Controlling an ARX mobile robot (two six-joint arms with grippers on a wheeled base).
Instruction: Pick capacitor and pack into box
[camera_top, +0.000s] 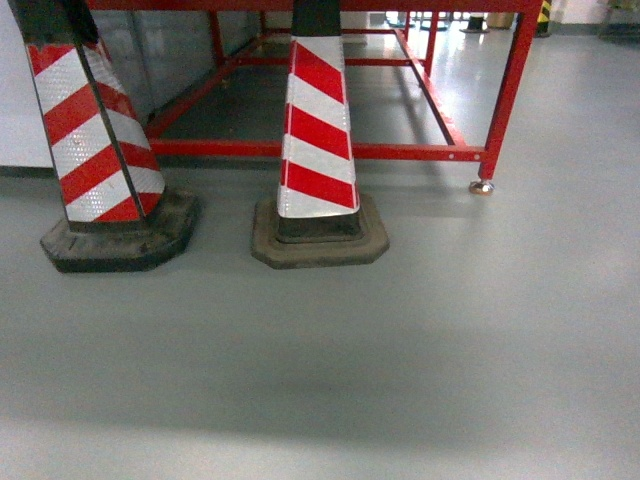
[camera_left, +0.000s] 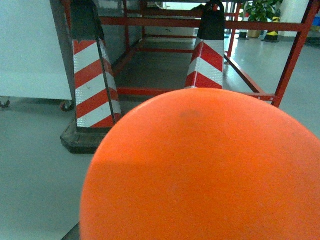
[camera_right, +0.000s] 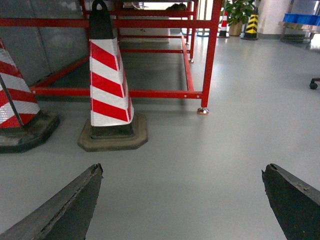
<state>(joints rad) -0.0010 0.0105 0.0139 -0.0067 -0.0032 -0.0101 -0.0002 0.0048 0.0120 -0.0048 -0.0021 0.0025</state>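
Observation:
The capacitor (camera_left: 205, 170), a smooth orange-red ball, fills most of the left wrist view right in front of the camera, well above the floor. It hides my left gripper's fingers; only a dark sliver shows at its lower left edge. It sits where the jaws close, so the left gripper looks shut on it. My right gripper (camera_right: 182, 172) is open, its two dark fingertips (camera_right: 95, 172) wide apart over bare grey floor with nothing between them. The box is out of view. Neither gripper shows in the head view.
Two red-and-white striped cones stand close ahead on black bases, one to the left (camera_top: 95, 140) and one in the middle (camera_top: 318, 130). Behind them is a red metal frame (camera_top: 500, 100) on feet. A white cabinet on casters (camera_left: 30, 55) is at left, with blue bins (camera_right: 302, 20) far off to the right.

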